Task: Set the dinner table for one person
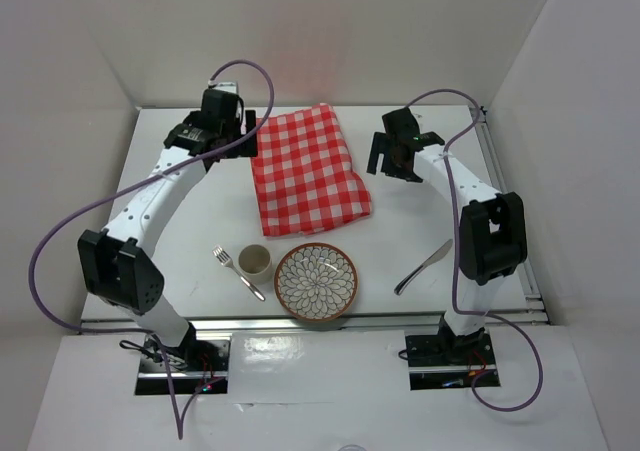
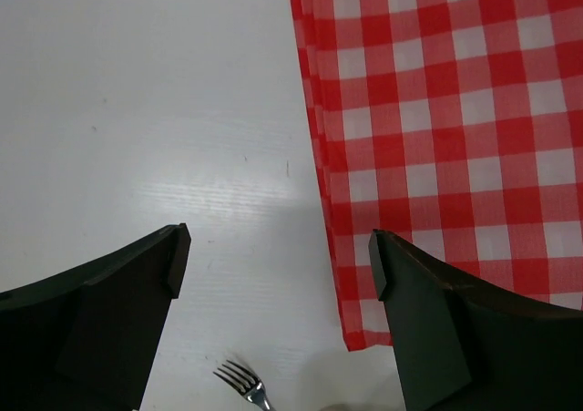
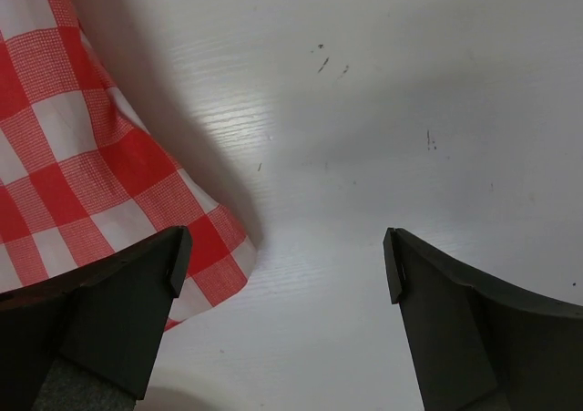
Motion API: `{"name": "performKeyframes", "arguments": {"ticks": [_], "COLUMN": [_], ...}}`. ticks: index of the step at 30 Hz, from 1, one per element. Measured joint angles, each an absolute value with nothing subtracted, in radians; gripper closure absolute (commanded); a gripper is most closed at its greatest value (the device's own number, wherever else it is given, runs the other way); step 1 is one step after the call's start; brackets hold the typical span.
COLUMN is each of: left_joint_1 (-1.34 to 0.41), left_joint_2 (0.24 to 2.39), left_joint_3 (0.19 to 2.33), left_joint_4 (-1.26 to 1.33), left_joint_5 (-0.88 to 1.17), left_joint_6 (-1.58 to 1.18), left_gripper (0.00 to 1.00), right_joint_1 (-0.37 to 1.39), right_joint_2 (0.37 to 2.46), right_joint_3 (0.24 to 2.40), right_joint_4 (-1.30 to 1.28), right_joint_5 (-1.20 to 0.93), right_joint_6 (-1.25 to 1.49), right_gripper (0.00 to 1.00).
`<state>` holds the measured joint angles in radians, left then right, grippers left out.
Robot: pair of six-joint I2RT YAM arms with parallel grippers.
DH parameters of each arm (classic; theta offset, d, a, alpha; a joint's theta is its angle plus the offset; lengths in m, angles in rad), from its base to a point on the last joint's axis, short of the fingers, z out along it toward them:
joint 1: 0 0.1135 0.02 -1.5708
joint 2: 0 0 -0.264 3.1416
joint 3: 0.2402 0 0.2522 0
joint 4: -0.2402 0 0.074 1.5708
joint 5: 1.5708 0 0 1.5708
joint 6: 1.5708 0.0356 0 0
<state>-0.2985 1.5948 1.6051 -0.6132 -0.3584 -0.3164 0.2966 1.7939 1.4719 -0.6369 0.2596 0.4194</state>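
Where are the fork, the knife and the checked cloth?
fork (image 1: 243, 280): top external view, on its handle.
knife (image 1: 424, 266): top external view, middle of its length.
checked cloth (image 1: 308, 171): top external view, centre of the fabric.

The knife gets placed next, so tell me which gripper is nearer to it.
Right. The right gripper hangs open beside the checked cloth, at its right edge, farther back than the knife on the same side. The left gripper is across the cloth, at its left edge.
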Motion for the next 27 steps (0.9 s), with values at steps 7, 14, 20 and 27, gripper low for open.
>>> {"name": "performKeyframes", "arguments": {"ticks": [7, 14, 20, 27], "left_joint_1": [-0.292, -0.257, -0.246, -0.245], "left_joint_2": [1.676, 1.673, 1.673, 1.727], "left_joint_3": [1.604, 1.465, 1.393, 1.341], "left_joint_4": [-0.752, -0.746, -0.739, -0.684], "left_joint_5": [-0.237, -0.04, 0.104, 0.194], "left_joint_6": [-0.406, -0.516, -0.554, -0.558], "left_gripper": [0.01, 0.01, 0.02, 0.01], "right_joint_1": [0.292, 0.292, 0.288, 0.282], "right_joint_2": [1.794, 1.763, 1.673, 1.665], "right_joint_3": [1.47, 1.417, 1.293, 1.283], "right_joint_4": [-0.636, -0.628, -0.588, -0.553], "right_joint_5": [0.228, 0.21, 0.14, 0.095], "right_joint_6": [0.434, 0.438, 0.438, 0.438], "right_gripper": [0.0, 0.0, 0.0, 0.0]}}
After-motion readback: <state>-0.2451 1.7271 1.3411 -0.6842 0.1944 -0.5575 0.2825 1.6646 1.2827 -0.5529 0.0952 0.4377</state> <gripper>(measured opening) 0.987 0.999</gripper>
